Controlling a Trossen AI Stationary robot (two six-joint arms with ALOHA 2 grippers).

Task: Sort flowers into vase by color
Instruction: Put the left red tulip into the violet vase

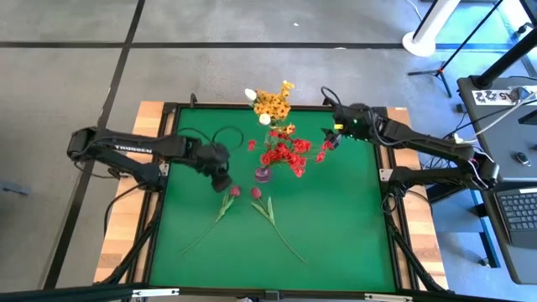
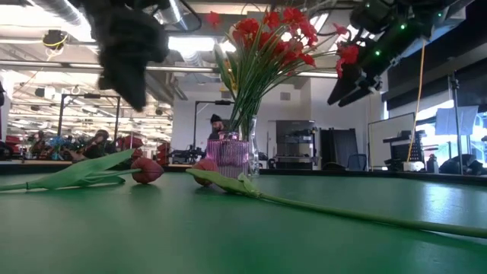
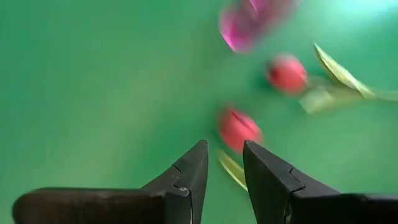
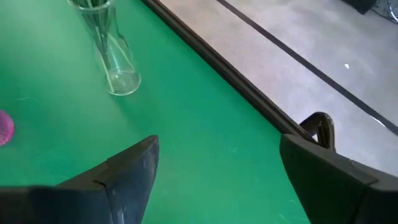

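A green-topped desk [image 1: 336,226] seen from above, with two dark robot arms reaching in from either side. Near the far edge stands a clear glass vase [image 4: 115,59] holding yellow-orange blossoms [image 1: 273,104] and a white bud [image 1: 251,95]. It also holds a spray of red blossom clusters [image 1: 287,153]; just nearer, a pink-purple vase stands empty. These flowers look placed already.

Two dark red buds on long green stems remain lying on the desk: one [image 1: 235,192] nearer the left arm, the other [image 1: 256,194] just beside it, their stems splaying apart toward the near edge. These appear to be what is left.

The left claw [image 3: 225,163] hovers above the first bud, its fingers narrowly parted and holding nothing. The right claw [image 4: 217,168] is raised beside the red spray, spread wide and empty.

The left wrist view is blurred, so the buds show only as red smears. The level view shows only a bit of the yellow flowers, and a person far behind is indistinct.
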